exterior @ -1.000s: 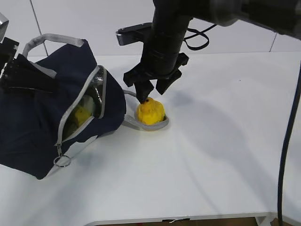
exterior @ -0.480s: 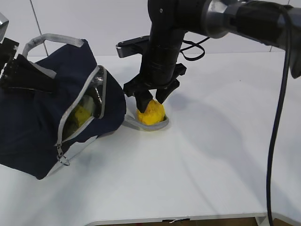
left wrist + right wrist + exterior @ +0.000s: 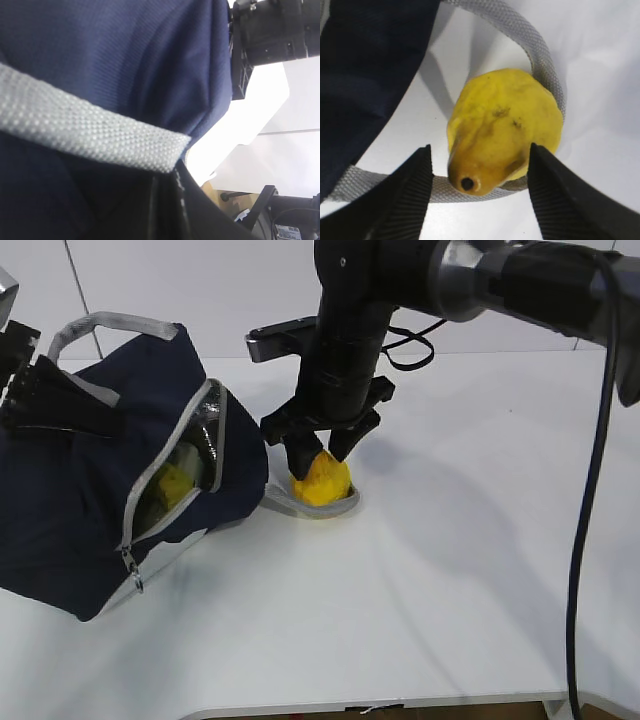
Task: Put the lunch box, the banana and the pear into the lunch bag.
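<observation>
Straddling the pear point(image 3: 504, 131) with right gripper point(image 3: 479, 197) jaws spread, not yet closed.

Sitting mid-desk inside the grey handle loop point(image 3: 540, 52) beside the lunch bag point(image 3: 90, 480); risking snagging webbing when lifting. Left gripper: shut, most likely pinching bag fabric.

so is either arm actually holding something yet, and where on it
The right gripper has open jaws either side of the pear, not gripping. The left gripper is at the lunch bag; its jaws are shut, most likely pinching the fabric.
</observation>
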`<state>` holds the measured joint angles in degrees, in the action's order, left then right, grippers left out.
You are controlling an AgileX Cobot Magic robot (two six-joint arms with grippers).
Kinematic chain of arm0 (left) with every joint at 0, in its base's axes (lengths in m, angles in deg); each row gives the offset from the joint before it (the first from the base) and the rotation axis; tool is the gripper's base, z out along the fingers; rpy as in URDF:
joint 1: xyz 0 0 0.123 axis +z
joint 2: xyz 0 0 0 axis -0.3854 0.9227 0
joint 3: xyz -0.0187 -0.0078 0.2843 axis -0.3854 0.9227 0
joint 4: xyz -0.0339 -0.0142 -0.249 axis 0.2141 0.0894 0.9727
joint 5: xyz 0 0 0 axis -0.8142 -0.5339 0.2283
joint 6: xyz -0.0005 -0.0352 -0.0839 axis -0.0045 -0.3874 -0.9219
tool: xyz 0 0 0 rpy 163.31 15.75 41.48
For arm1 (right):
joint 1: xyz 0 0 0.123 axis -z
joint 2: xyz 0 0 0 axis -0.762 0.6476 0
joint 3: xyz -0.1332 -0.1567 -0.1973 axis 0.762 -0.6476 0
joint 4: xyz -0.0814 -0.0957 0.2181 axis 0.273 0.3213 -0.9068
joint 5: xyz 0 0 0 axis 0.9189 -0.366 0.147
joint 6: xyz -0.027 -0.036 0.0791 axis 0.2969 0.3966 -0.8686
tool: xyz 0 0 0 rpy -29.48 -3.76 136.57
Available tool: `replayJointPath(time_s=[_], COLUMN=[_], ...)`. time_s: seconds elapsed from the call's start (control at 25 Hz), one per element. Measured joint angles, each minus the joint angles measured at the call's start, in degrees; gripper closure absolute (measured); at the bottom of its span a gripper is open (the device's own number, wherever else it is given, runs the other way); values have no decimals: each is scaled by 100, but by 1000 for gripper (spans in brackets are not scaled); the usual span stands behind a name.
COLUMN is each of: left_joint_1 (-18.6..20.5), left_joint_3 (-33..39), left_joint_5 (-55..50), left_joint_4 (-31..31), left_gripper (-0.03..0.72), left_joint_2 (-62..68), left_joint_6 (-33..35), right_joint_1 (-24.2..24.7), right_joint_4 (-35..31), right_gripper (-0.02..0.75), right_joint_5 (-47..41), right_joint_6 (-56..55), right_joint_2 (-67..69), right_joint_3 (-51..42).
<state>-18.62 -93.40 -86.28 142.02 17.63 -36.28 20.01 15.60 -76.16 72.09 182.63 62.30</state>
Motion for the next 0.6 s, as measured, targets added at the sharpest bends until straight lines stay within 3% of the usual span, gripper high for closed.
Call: replayJointPath(time_s=[0.36, 0.6], left_joint_1=[0, 0], left_joint_3=[0, 0], left_joint_5=[0, -19], left_joint_4=[-13, -13], left_gripper=[697, 697], left_joint_2=[0, 0], left_joint_6=[0, 0], right_joint_1=[0, 0], right_joint_4=[-93, -37], right_gripper=[361, 377], right_joint_5=[0, 0], right_joint_6=[0, 0], right_joint_2=[0, 0], right_joint_3=[0, 0])
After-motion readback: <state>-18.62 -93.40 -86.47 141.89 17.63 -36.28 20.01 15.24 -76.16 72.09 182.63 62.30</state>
